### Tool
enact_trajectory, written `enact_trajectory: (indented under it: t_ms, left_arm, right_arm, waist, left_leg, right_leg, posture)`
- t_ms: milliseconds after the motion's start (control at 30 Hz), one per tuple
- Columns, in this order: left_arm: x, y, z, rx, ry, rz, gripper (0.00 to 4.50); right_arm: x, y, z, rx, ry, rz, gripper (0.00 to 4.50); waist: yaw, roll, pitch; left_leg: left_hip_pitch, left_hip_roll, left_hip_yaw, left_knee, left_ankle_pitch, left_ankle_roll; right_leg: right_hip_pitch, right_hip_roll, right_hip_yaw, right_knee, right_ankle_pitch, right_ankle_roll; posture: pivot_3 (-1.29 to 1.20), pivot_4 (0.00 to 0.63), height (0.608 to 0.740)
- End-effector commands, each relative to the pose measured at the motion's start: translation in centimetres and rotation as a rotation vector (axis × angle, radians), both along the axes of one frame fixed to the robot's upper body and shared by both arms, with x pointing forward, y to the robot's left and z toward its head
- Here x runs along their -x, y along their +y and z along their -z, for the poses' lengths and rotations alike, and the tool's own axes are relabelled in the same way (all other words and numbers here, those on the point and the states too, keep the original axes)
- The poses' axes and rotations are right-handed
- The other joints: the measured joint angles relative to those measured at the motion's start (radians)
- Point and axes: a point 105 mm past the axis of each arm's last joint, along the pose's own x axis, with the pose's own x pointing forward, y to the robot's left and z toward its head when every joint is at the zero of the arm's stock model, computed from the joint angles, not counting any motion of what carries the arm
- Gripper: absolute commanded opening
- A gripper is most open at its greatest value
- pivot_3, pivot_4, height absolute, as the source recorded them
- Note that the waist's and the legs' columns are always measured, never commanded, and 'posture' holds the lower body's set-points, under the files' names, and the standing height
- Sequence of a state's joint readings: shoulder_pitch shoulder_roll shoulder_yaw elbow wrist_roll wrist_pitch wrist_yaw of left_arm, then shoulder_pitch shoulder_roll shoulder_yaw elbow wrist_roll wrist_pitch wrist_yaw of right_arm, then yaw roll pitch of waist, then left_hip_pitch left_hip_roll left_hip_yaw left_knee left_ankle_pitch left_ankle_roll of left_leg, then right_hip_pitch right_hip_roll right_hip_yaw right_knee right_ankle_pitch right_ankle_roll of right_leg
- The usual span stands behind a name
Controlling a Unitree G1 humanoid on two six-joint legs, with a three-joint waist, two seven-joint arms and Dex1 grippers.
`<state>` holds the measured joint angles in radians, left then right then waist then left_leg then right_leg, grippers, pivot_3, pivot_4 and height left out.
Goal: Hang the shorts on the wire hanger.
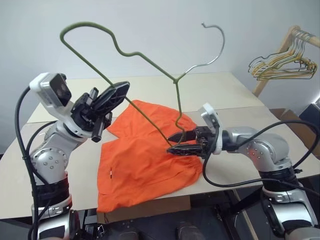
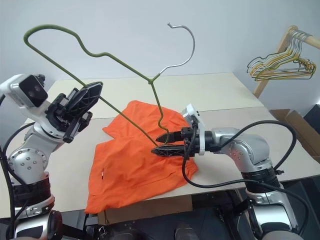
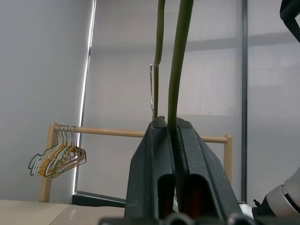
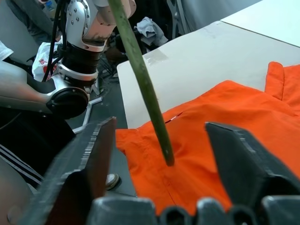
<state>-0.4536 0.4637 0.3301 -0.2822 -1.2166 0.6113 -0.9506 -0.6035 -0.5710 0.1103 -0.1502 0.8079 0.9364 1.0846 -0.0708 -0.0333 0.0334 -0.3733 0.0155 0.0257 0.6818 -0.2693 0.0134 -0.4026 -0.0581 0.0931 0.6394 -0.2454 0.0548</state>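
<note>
The orange shorts [image 1: 145, 160] lie flat on the table [image 1: 225, 90], with one edge hanging over its front. My left gripper [image 1: 122, 87] is raised over the table's left side and is shut on the wire hanger [image 1: 150, 63]. It holds the hanger up in the air, the grey hook [image 1: 215, 30] pointing up and right. The wire [image 3: 180, 56] rises from between its closed fingers [image 3: 154, 154]. One bent end of the wire [image 4: 150, 103] reaches down in the air over the shorts. My right gripper [image 1: 171, 142] is open well above the shorts, a finger on each side of that wire end.
A wooden rack with a bunch of yellow and green hangers [image 1: 282, 65] stands at the back right. A cardboard box [image 1: 295, 125] sits to the table's right. In the right wrist view a person [image 4: 18, 140] sits past the table's edge.
</note>
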Motion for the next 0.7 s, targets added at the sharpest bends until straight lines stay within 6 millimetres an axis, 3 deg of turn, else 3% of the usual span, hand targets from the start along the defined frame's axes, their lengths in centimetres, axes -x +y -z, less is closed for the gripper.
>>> enact_trajectory:
  t_ms: [33,200,233,333,433,533,700]
  left_arm:
    - [0.5,0.0,-0.4,0.0,-0.038,-0.007,0.0]
    - [0.2,-0.4,0.2,-0.037,-0.013,-0.018,0.0]
    - [0.1,-0.5,0.3,-0.047,-0.012,-0.022,0.0]
    - [-0.6,-1.0,1.4,-0.101,0.013,-0.077,0.0]
    - [-1.4,-1.7,3.7,-0.225,0.075,-0.109,0.73]
    - [-2.2,-2.2,6.6,-0.396,0.121,-0.166,1.74]
    - [-2.7,-2.4,12.5,-0.773,0.12,-0.243,3.37]
  right_arm:
    - [-0.2,0.1,-0.9,-0.016,-0.028,0.001,2.07]
    - [-0.3,0.1,-1.0,-0.028,-0.029,0.006,0.22]
    - [-0.3,0.1,-1.0,-0.029,-0.029,0.005,0.02]
    - [-0.2,0.0,-1.0,-0.033,-0.025,0.008,0.02]
    - [-0.1,-0.3,-1.6,-0.062,-0.025,0.021,0.0]
    - [0.1,-1.0,-2.3,-0.098,-0.015,0.047,0.0]
    - [0.5,-3.7,-2.1,-0.095,0.055,0.155,0.0]
  waist:
    - [0.0,0.0,0.0]
    - [0.0,0.0,0.0]
    - [0.0,0.0,0.0]
    - [0.0,0.0,0.0]
    - [0.0,0.0,0.0]
    - [0.001,0.0,0.0]
    - [-0.002,0.0,0.0]
  left_leg:
    - [0.0,0.0,0.0,0.0,0.0,0.0]
    - [0.0,0.0,0.0,0.0,0.0,0.0]
    - [0.0,0.0,0.0,0.0,0.0,0.0]
    - [0.0,0.0,0.0,0.0,0.0,0.0]
    - [0.0,0.0,0.0,0.0,0.0,0.0]
    - [0.0,-0.001,0.0,0.0,0.0,0.0]
    - [0.0,0.0,0.001,-0.001,0.0,0.0]
  right_leg:
    - [0.0,0.0,0.0,0.0,0.0,0.0]
    - [0.0,0.0,0.0,0.0,0.0,0.0]
    - [0.0,0.0,0.0,0.0,0.0,0.0]
    - [0.0,0.0,0.0,0.0,0.0,0.0]
    - [0.0,0.0,0.0,0.0,0.0,0.0]
    - [0.0,0.0,0.0,0.0,0.0,0.0]
    - [-0.001,0.0,0.0,0.0,0.0,0.0]
  posture:
    - [-0.06,0.0,0.74]
    - [-0.06,0.0,0.74]
    - [-0.06,0.0,0.74]
    - [-0.06,0.0,0.74]
    - [-0.07,0.0,0.74]
    - [-0.08,0.0,0.74]
    - [-0.1,0.0,0.74]
